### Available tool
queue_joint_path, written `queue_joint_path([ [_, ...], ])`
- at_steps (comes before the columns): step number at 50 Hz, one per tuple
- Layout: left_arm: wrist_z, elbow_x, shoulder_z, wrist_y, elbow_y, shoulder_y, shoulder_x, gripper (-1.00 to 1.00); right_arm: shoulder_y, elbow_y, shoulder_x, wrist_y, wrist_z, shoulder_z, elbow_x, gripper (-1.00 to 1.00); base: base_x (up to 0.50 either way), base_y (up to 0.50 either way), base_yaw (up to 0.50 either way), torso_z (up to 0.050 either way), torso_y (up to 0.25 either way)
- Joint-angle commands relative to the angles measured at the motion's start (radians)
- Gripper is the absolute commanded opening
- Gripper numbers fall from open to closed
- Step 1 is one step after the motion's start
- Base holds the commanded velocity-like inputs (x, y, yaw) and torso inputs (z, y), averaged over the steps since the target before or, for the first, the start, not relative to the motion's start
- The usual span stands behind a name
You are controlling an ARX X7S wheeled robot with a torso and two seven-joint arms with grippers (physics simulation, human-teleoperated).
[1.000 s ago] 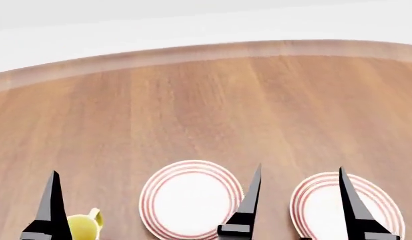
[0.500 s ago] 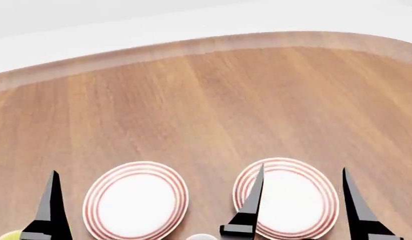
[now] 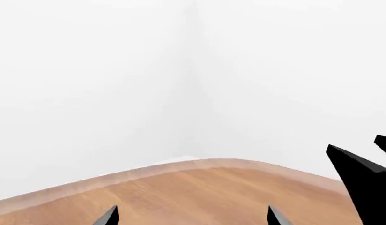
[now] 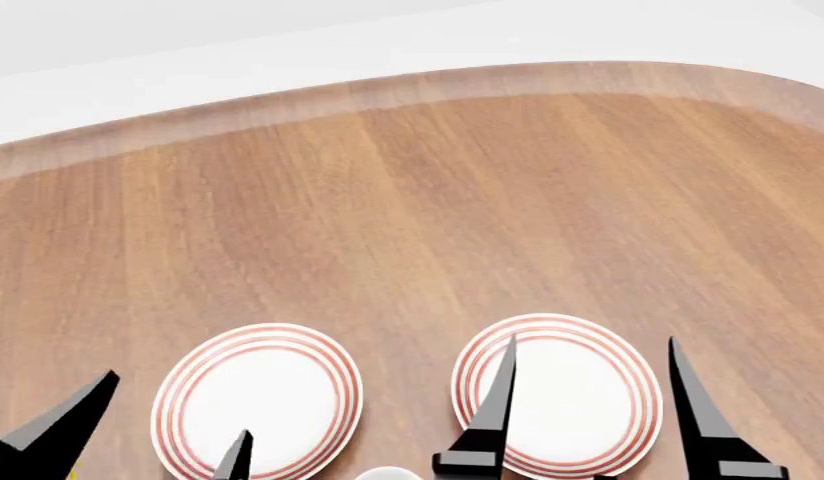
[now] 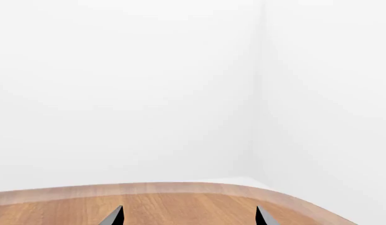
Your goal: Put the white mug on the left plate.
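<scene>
In the head view the left plate [image 4: 256, 400], white with red rings, lies near the bottom edge, left of an identical right plate [image 4: 556, 395]. Only a sliver of the white mug's rim [image 4: 385, 474] shows at the bottom edge between them. My left gripper [image 4: 179, 404] is open and empty over the left plate's near left side. My right gripper [image 4: 592, 342] is open and empty, with its fingers straddling the right plate. The wrist views show only open fingertips, left gripper [image 3: 191, 211] and right gripper [image 5: 189, 211], over bare wood.
The wooden table [image 4: 412, 200] stretches far ahead to a curved far edge [image 4: 426, 85] against white walls. A yellow speck [image 4: 72, 470] shows at the bottom left. A finger of the right gripper [image 3: 359, 168] shows in the left wrist view.
The head view has swung, so both plates have shifted left in it. The left gripper's fingers have tilted and moved right. The yellow mug is now almost out of view.
</scene>
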Motion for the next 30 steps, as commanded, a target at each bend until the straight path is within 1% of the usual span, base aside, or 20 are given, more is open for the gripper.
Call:
queue_joint_path([
  [1, 0.137, 0.02, 0.118, 0.05, -0.066, 0.019, -0.039, 1.0, 0.0, -0.013, 0.008, 0.006, 0.007, 0.006, 0.011, 1.0, 0.0, 0.0, 0.0, 0.0, 0.0],
  [17, 0.174, 0.076, 0.146, 0.183, -0.192, 0.117, -0.056, 1.0, 0.004, -0.007, 0.012, 0.005, 0.016, -0.005, 0.015, 1.0, 0.0, 0.0, 0.0, 0.0, 0.0],
  [30, 0.174, 0.103, 0.173, 0.205, -0.215, 0.147, -0.056, 1.0, 0.007, -0.02, 0.019, 0.016, 0.025, -0.008, 0.02, 1.0, 0.0, 0.0, 0.0, 0.0, 0.0],
])
